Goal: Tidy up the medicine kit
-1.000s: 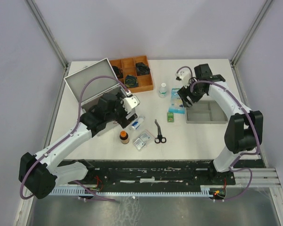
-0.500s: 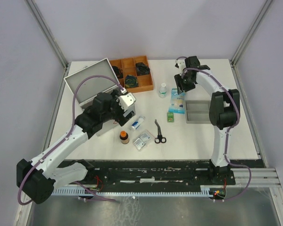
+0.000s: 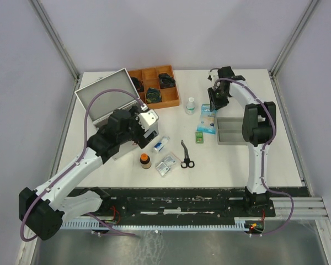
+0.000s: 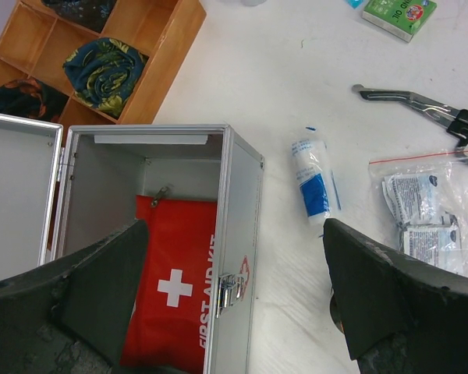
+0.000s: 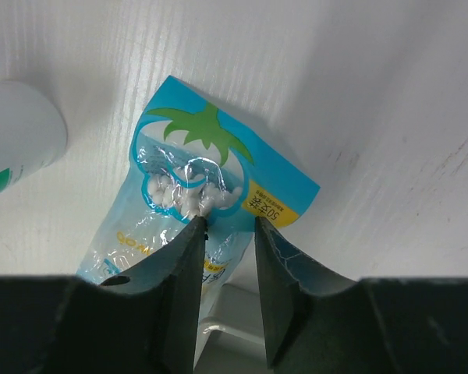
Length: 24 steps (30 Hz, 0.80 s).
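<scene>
The medicine kit (image 3: 106,95) is a silver-grey aluminium case at the left with its lid open. In the left wrist view its front wall and latch (image 4: 238,234) show, and a red first aid pouch (image 4: 175,288) lies inside. My left gripper (image 3: 150,128) is wide open and empty; in its own view (image 4: 242,312) it hangs over the kit's front wall. My right gripper (image 3: 214,105) is narrowly open over a blue packet of cotton swabs (image 3: 208,120). In the right wrist view the gripper (image 5: 228,226) has its fingertips down on the packet (image 5: 218,156).
A bandage roll (image 4: 312,183), scissors (image 4: 421,105), a bag of sachets (image 4: 421,210) and a green box (image 4: 398,12) lie right of the kit. A brown bottle (image 3: 145,160), a white bottle (image 3: 191,106), the wooden tray (image 3: 154,85) and the shallow grey tray (image 3: 240,132) stand around.
My right gripper has moved from over the grey tray's left end towards the far side and now stands over the blue packet. My left gripper has shifted slightly back over the kit.
</scene>
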Tool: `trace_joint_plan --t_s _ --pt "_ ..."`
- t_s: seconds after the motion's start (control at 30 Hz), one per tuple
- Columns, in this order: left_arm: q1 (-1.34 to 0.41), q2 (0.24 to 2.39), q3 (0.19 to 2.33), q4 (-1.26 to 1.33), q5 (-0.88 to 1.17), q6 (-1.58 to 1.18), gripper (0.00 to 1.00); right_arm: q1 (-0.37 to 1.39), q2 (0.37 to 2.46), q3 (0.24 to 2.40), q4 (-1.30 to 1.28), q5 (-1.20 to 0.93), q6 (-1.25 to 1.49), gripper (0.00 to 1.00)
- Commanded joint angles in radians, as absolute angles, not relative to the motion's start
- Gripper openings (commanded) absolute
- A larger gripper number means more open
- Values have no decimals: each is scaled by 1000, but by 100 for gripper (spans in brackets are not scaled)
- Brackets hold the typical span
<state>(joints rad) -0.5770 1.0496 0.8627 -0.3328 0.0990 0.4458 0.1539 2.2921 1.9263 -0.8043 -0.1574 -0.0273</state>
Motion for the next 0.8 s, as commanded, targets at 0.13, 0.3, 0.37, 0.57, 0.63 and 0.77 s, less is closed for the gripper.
trace_joint_plan --t_s 0.13,0.3,0.37,0.57,0.63,0.77 --pt "-567 1018 869 -278 100 411 99 136 2295 1954 -813 -239 -8 26" --pt "-565 1012 867 -273 98 412 99 118 2268 1962 -804 -268 -3 7" --pt "-565 1014 866 -272 95 413 99 111 2246 1962 -792 -289 5 1" --pt "-564 1011 866 -268 89 414 99 101 2159 1976 -772 -333 23 1" --pt "-563 1008 863 -265 85 415 99 101 2125 1976 -765 -339 24 1" --pt "-562 1005 856 -258 69 421 99 100 2055 1969 -745 -339 20 1"
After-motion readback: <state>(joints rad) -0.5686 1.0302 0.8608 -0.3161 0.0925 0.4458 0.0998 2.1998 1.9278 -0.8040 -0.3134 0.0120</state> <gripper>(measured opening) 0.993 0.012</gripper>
